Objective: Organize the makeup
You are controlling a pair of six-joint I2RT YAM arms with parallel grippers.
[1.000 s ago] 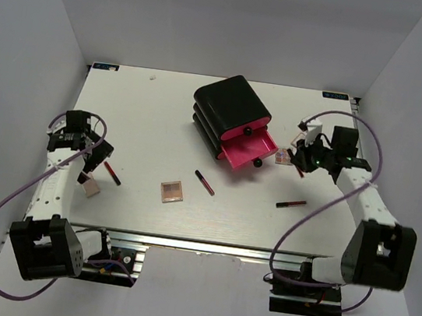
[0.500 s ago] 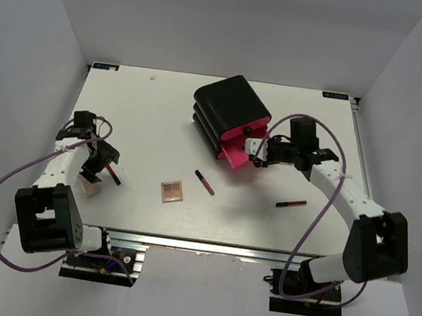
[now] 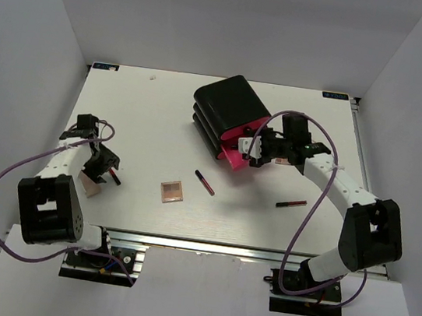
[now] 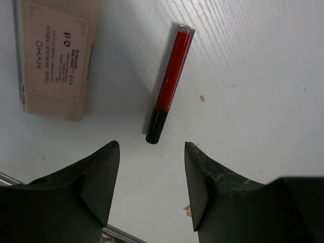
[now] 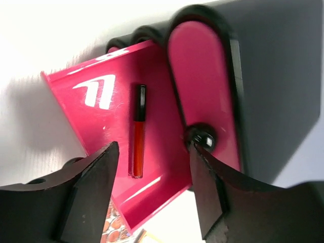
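Observation:
My left gripper point(image 3: 104, 165) is open low over the table's left side. A red-and-black stick point(image 4: 169, 83) lies just ahead of its fingertips, and a tan labelled case point(image 4: 55, 55) lies beside the stick; both also show from above, the stick point(image 3: 113, 175) and the case point(image 3: 91, 186). My right gripper point(image 3: 257, 155) hangs open and empty over the pulled-out pink drawer point(image 5: 101, 101). A red-and-black stick point(image 5: 137, 131) lies inside the drawer. A square palette point(image 3: 172, 192), a stick point(image 3: 204, 182) and another stick point(image 3: 291, 204) lie on the table. Part of a palette point(image 5: 114, 228) shows past the drawer's front.
The black three-drawer box point(image 3: 230, 106) stands at the back middle, with one drawer out toward the right arm. A closed pink front with a black knob point(image 5: 201, 137) touches my right finger's tip. White walls enclose the table on three sides.
My right arm has swung left from beside the drawer to above it. My left gripper has come nearer to the stick by the tan case.

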